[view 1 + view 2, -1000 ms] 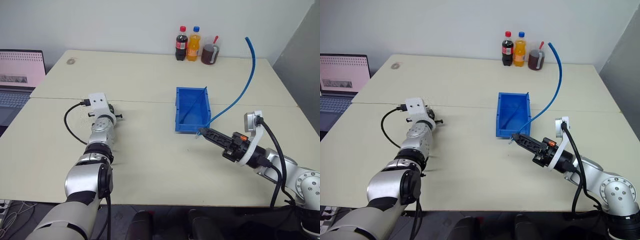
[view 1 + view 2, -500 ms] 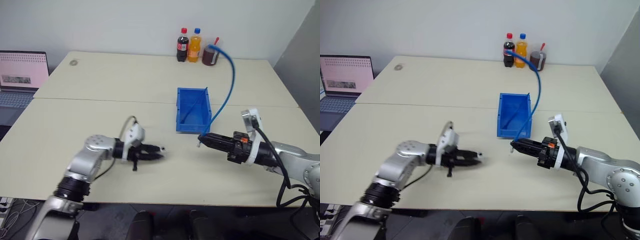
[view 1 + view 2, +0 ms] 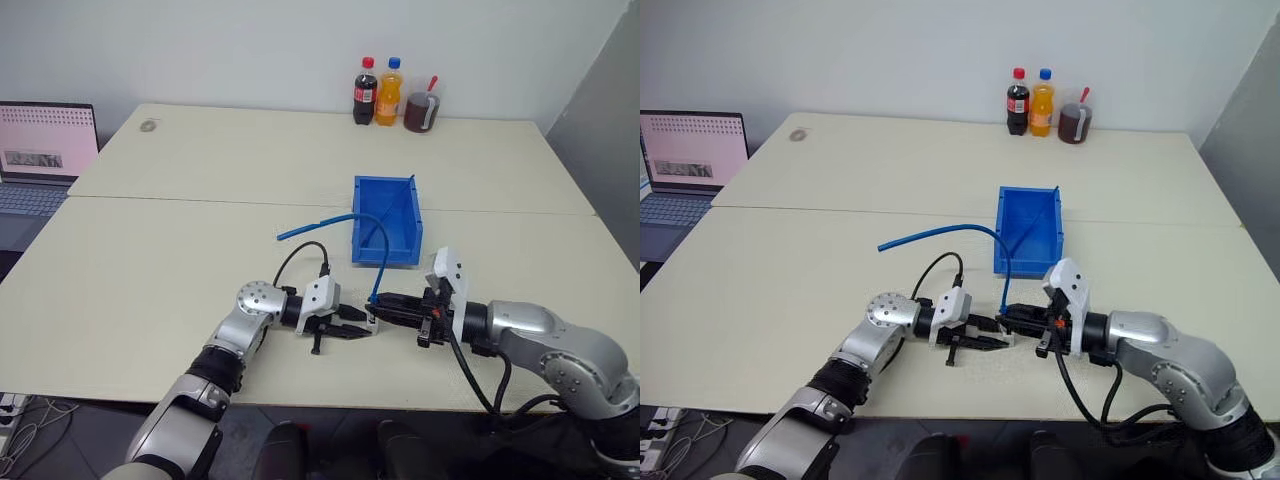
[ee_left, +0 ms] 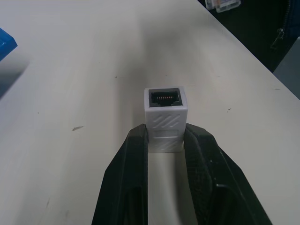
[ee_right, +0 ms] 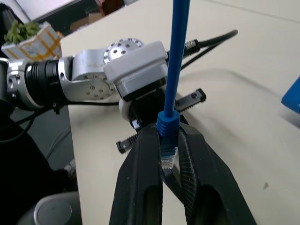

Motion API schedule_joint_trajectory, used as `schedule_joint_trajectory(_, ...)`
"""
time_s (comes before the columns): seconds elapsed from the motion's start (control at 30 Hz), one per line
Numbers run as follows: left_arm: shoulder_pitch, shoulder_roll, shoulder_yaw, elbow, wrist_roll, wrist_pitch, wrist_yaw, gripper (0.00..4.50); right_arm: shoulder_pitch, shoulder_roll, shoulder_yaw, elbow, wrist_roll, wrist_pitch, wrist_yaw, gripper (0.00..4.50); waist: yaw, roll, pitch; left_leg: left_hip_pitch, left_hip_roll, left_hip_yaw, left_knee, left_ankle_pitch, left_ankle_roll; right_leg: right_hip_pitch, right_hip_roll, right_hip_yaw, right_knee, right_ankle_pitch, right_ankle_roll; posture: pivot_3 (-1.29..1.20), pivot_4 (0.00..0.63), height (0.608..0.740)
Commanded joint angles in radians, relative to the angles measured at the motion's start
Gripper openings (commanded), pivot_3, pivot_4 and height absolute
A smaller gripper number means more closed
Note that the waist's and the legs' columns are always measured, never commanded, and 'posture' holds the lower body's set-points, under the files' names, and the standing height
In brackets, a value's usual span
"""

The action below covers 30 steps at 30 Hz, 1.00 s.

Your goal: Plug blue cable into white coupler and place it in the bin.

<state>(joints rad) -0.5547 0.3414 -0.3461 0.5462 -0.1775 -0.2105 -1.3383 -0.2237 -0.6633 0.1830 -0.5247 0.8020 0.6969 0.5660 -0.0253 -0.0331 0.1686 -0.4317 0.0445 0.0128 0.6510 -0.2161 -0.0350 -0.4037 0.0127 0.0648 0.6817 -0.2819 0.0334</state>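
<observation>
So the left gripper (image 4: 165, 154) has its two black fingers pinched in on the white coupler (image 4: 165, 118), holding it by the back half with the dark socket end sticking out past the fingertips; the right gripper (image 5: 168, 154) is closed down on the blue cable (image 3: 330, 220) right at the boot behind its clear plug (image 5: 168, 158), plug pointing down between the fingers; both grippers sit low over the table (image 3: 150, 260) on the near side of the bin (image 3: 385, 232), pointed at each other, tips almost meeting, with the coupler just beside the plug; can't tell from the head views whether plug and socket actually touch; from the right gripper the cable rises, arcs across the bin's front lip and trails off to the robot's left, its free end hanging above the table; the bin sits open just beyond the grippers; way behind the bin, at the far edge, stand a cola bottle (image 3: 364, 90), an orange soda bottle (image 3: 389, 90) and a dark drink cup (image 3: 420, 107); a laptop (image 3: 40, 150) is off far left of the bin.
</observation>
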Motion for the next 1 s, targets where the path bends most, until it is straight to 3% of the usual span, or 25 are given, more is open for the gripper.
schedule_joint_trajectory(0.03,-0.005,-0.007,-0.001,0.043,0.039,-0.014,0.010,0.77,0.027,0.039,0.009,0.011,-0.099,-0.093,0.024,0.23,0.000,0.000,0.000,0.000,0.000,0.000,0.000,0.000,0.000,0.000,0.000,0.000,0.000,0.000,0.000,0.00,0.150,0.740)
schedule_joint_trajectory(0.53,-0.010,0.011,0.003,0.045,0.041,-0.011,-0.005,0.77,0.052,0.102,0.059,0.127,-0.319,-0.229,0.133,0.23,-0.001,0.001,-0.001,0.000,0.000,0.000,0.001,0.000,0.000,0.000,0.001,0.000,0.001,0.000,0.000,0.00,0.150,0.740)
schedule_joint_trajectory(1.0,-0.020,0.025,0.013,0.038,0.033,0.012,-0.019,0.77,0.077,0.122,0.048,0.193,-0.388,-0.286,0.180,0.23,-0.002,0.001,-0.001,0.001,0.001,0.000,0.001,0.000,0.000,0.000,0.002,0.000,0.001,0.001,-0.001,0.00,0.150,0.740)
